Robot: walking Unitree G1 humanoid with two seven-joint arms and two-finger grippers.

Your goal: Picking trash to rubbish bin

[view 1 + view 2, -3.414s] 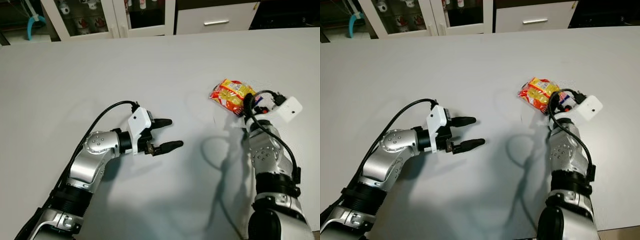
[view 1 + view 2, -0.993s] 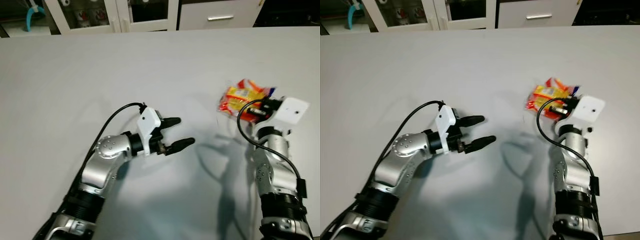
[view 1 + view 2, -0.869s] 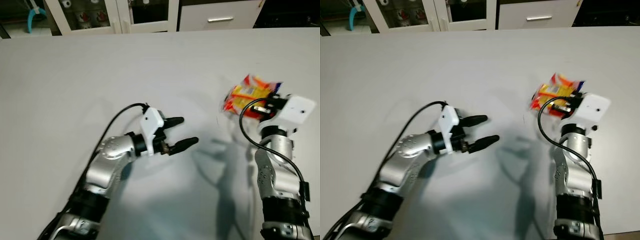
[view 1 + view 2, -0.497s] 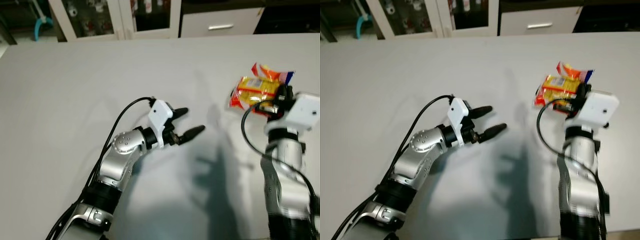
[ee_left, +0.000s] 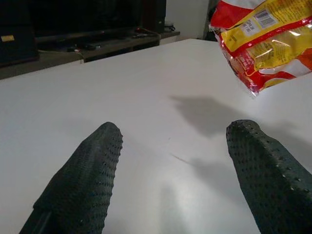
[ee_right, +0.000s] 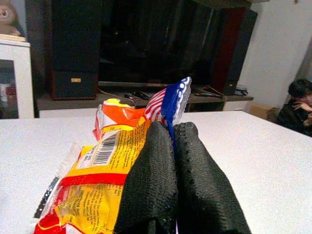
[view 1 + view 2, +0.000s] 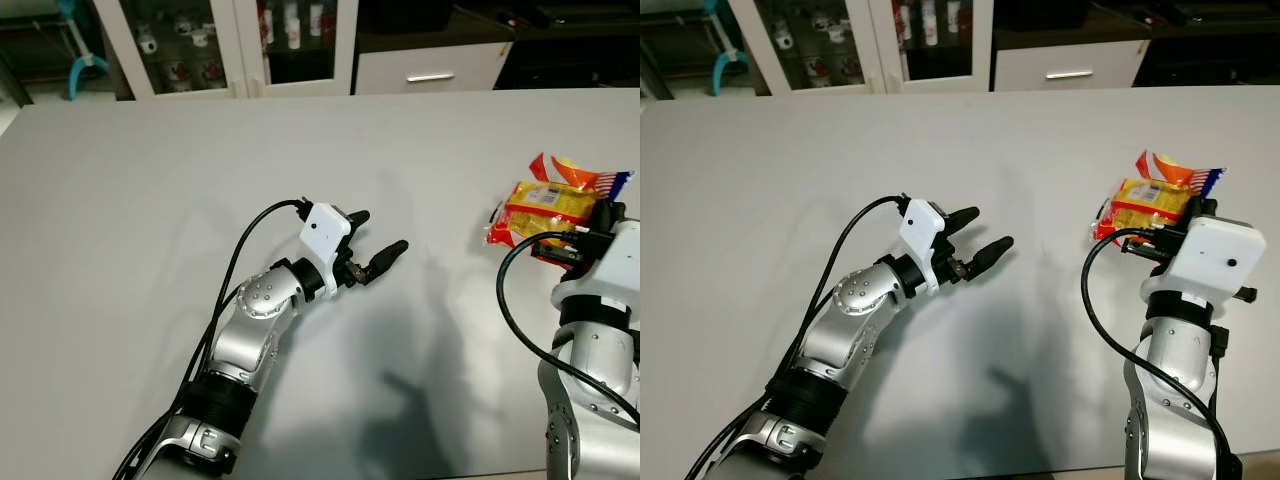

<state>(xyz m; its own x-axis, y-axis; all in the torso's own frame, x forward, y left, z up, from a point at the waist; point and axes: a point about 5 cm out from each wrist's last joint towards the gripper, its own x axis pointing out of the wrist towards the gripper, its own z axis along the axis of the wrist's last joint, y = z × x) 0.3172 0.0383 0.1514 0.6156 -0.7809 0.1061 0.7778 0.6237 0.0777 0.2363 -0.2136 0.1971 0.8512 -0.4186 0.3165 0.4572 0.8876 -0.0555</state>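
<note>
A broad white table [image 7: 150, 200] takes up most of what's in front of the robot, with glass-fronted cabinets [image 7: 230, 45] and a white drawer unit [image 7: 430, 70] along the wall behind it. In the right wrist view a person [image 6: 297, 105] sits off at the far side of the room.

The left gripper [image 7: 375, 245] hangs just over the middle of the table, its two black fingers spread apart and holding nothing.

The right gripper [image 6: 168, 175] is raised at the table's right side with its fingers pressed tight together on the edge of a snack wrapper [image 7: 545, 205], a crinkly yellow, red and orange packet with a barcode. The packet looks lifted clear of the table, casting a shadow below it, though I can't be fully sure.

So the pick looks done and the carry is in hand. No rubbish bin is anywhere I can see, so the next move probably calls for turning away from the table to find one, keeping the pinch firm on that thin edge.
</note>
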